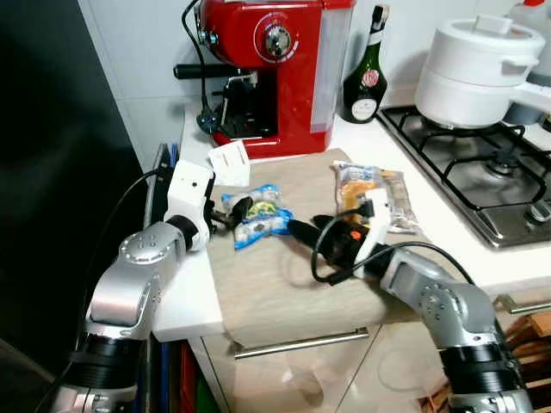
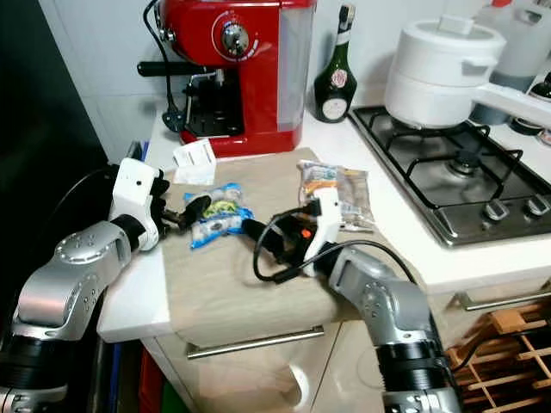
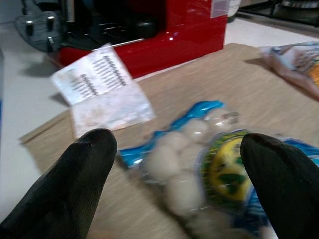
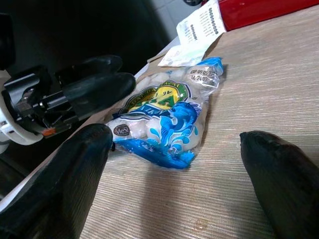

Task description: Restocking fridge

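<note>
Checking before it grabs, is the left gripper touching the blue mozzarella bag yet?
Cannot tell. In the left wrist view the left gripper is open with the blue bag between its fingers, but no contact or gap shows plainly.

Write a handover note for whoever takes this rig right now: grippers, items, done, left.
Left gripper: open, fingers either side of the blue-and-white plastic pack of white balls, not closed on it.
Right gripper: open, empty, pointing at the same pack from the other side.
Items: that pack and a clear orange-printed food packet both lie on the beige mat in front of the red coffee machine.
Done: nothing lifted.
Left: grasp each pack and stock it.
</note>
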### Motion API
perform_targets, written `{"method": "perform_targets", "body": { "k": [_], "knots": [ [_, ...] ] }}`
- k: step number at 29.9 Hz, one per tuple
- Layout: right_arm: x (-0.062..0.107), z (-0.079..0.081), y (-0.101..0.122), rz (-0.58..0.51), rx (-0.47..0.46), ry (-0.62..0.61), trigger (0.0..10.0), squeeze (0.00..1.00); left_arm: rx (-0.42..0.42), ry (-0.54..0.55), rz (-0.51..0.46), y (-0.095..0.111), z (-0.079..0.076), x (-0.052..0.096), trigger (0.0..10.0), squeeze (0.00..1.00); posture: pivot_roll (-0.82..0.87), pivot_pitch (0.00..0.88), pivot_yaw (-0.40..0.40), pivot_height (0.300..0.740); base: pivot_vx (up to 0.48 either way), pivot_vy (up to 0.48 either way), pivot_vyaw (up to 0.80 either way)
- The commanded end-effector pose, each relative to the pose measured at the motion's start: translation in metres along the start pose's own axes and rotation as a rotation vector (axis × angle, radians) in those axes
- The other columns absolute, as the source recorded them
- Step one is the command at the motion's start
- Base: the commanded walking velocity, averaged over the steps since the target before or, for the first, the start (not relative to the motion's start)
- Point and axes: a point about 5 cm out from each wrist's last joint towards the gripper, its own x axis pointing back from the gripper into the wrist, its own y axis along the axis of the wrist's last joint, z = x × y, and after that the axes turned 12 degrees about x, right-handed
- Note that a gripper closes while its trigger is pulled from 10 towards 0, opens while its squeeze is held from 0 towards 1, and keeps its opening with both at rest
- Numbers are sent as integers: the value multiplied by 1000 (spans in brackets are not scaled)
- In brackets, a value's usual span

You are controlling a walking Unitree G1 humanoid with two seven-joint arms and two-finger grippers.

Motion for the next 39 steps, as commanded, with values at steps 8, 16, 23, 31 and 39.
{"method": "perform_targets", "body": {
  "k": [8,16,23,31,39],
  "knots": [
    [-24,1,-42,221,-27,-55,0,0,8,3,-11,6,-1,-3,10000,0,-68,0,29,740,0,0,0],
    [-25,-3,-34,168,88,-101,0,106,12,3,-11,4,-3,-4,10000,0,-69,0,24,740,0,0,0],
    [-20,-4,-12,68,280,-148,0,98,-11,-2,-21,6,-2,-2,10000,0,-73,0,25,740,0,0,0],
    [-2,-12,45,-200,639,-465,10000,0,-69,22,-73,18,5,17,10000,0,-60,0,16,740,0,0,0],
    [17,-35,48,-245,783,-716,10000,0,-31,102,-124,16,14,29,10000,0,-4,0,-28,740,0,0,0]
  ]
}}
